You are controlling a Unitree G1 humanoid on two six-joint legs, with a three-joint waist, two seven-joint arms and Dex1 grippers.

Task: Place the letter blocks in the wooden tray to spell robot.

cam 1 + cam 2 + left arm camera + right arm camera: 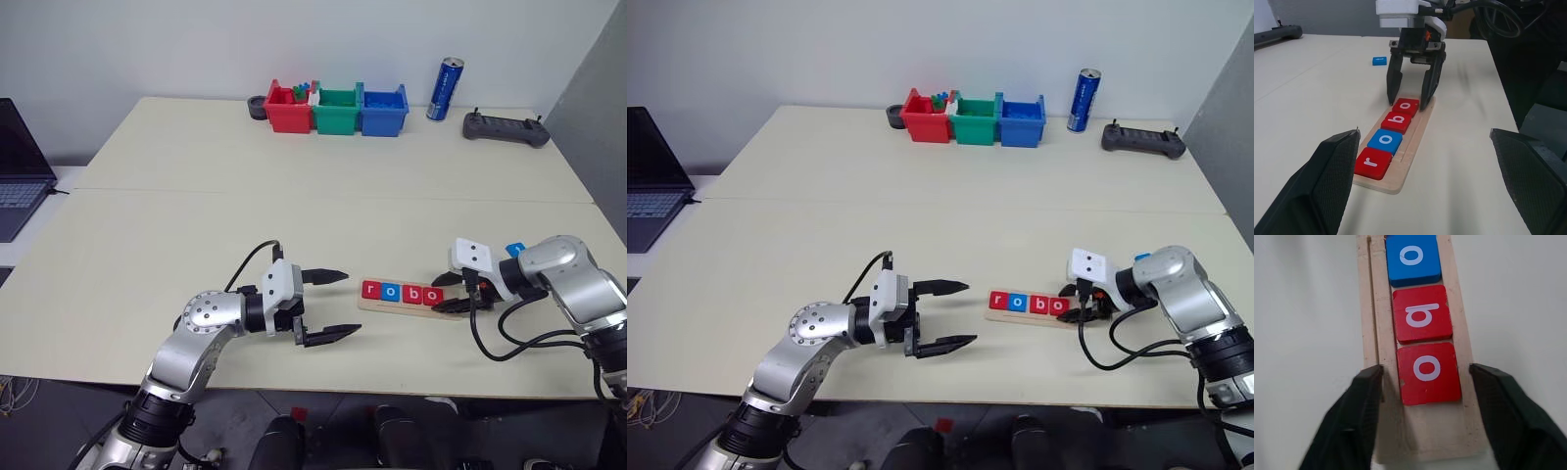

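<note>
Letter blocks spell "robo" so far: four tiles lie in the wooden tray (1411,147), in order a red r (1373,163), a blue o (1385,141), a red b (1397,121) and a red o (1405,106), each touching the next. Your right tool (1408,100) hangs over the far end of that row with its two black fingers spread wide, one on each side of the tray and of the last red o; they straddle the tile without gripping it, so that tool holds nothing. By my reading the fourth letter has just been set down and released, and one letter is left. The remaining tile, a blue one (1379,60), lies flat on the desk (294,196) beyond and beside the right tool, well apart from the tray; its letter is too small to read, though it should be the t. Your next move calls for lifting the right tool clear without nudging the red o, reaching back to the blue tile, pinching it by its edges and seating it in the bare stretch of groove under the tool, right against the red o. Your left tool (328,306) hovers level just short of the tray's r end, jaws wide apart and empty. Far beyond both tools stand a red bin (289,110) holding small coloured pieces, a green bin (337,111) and a blue bin (384,112); I cannot tell what those two contain.
</note>
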